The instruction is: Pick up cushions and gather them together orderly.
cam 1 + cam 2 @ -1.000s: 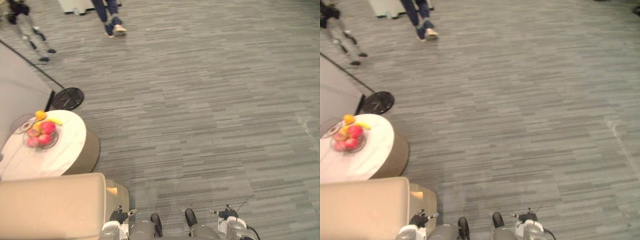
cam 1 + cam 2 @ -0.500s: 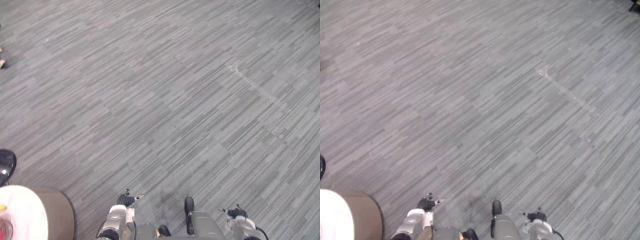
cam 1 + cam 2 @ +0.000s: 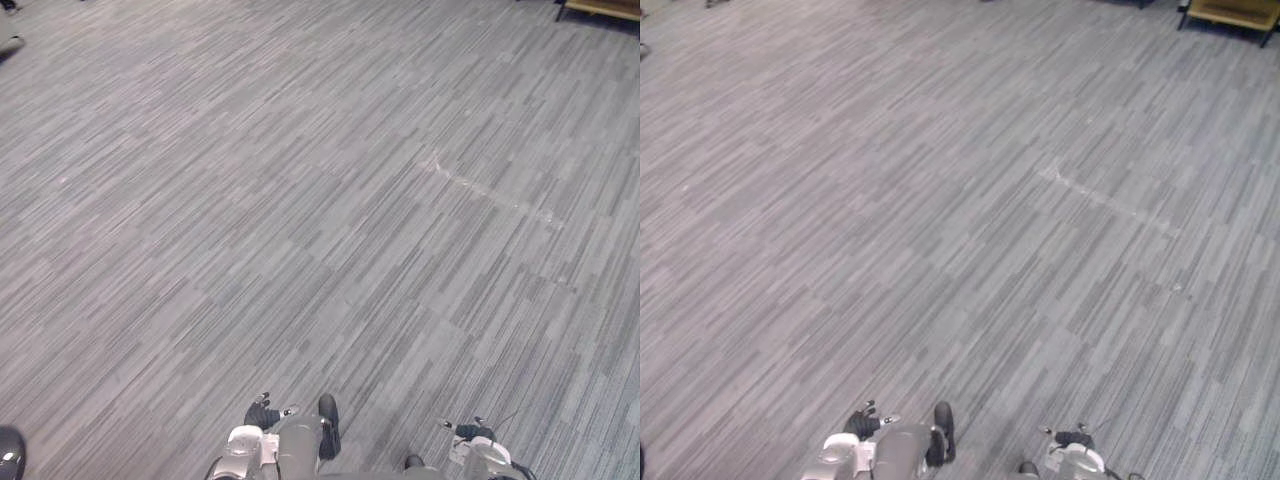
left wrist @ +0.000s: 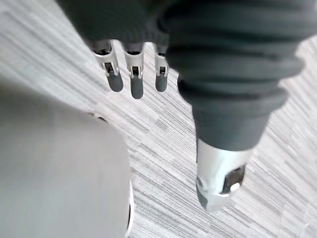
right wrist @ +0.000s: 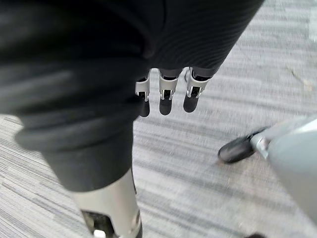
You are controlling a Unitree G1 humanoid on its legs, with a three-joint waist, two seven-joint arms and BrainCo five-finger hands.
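Note:
My left hand (image 4: 134, 79) hangs down at my side over the grey striped carpet (image 3: 330, 200). Its fingers are straight, its thumb (image 4: 218, 183) stands apart, and it holds nothing. My right hand (image 5: 168, 91) hangs the same way on the other side, with relaxed straight fingers, thumb (image 5: 111, 213) apart and nothing in it. Both hands are well above the floor and touch nothing.
Carpet stretches ahead in every direction, with a pale scuff line (image 3: 480, 190) across it at the right. A piece of wooden furniture (image 3: 1230, 12) stands at the far right corner. A dark round base (image 3: 8, 455) shows at the near left corner.
The camera has swung to the right: the round table with the fruit bowl, the beige seat and the walking person have slid out of the picture. Both hands still hang down.

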